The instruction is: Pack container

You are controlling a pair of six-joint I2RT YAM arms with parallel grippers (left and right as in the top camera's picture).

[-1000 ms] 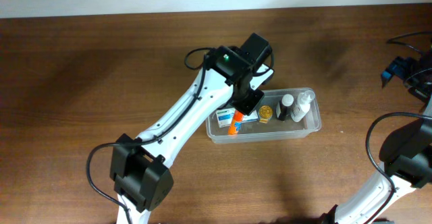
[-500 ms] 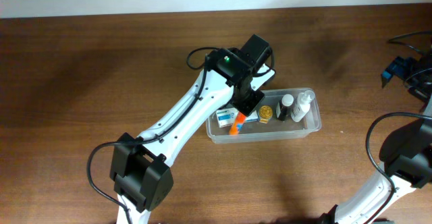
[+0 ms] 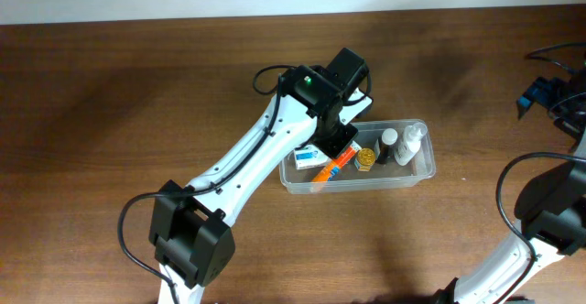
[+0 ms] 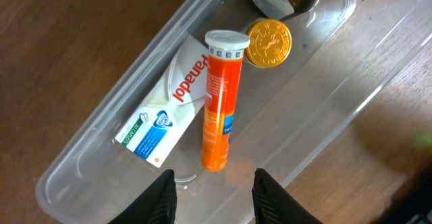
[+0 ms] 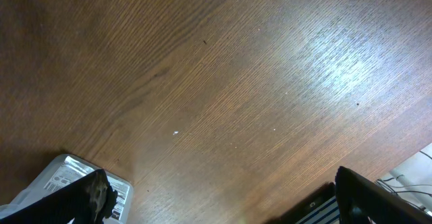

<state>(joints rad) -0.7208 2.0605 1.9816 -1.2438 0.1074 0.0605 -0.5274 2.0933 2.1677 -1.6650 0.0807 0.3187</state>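
Note:
The clear container (image 3: 366, 186) sits right of the table's middle. In it lie an orange tube (image 3: 331, 168) on a slant, a blue-and-white box (image 3: 305, 156), a gold-lidded jar (image 3: 366, 156), a black bottle (image 3: 388, 146) and a white bottle (image 3: 412, 141). My left gripper (image 3: 337, 139) hovers over the container's left part. In the left wrist view it (image 4: 214, 200) is open and empty above the container floor (image 4: 304, 102), just below the orange tube (image 4: 219, 109), the box (image 4: 169, 113) and the gold lid (image 4: 268, 42). My right gripper (image 5: 229, 197) is open and empty over bare wood.
Cables and a blue part (image 3: 536, 93) lie at the table's right edge by the right arm (image 3: 549, 212). A white labelled object (image 5: 71, 177) shows at the lower left of the right wrist view.
The orange tube was upright between my left fingers over the container; it has tipped and now lies slanted on the container floor, free of the fingers. The right arm has not moved.

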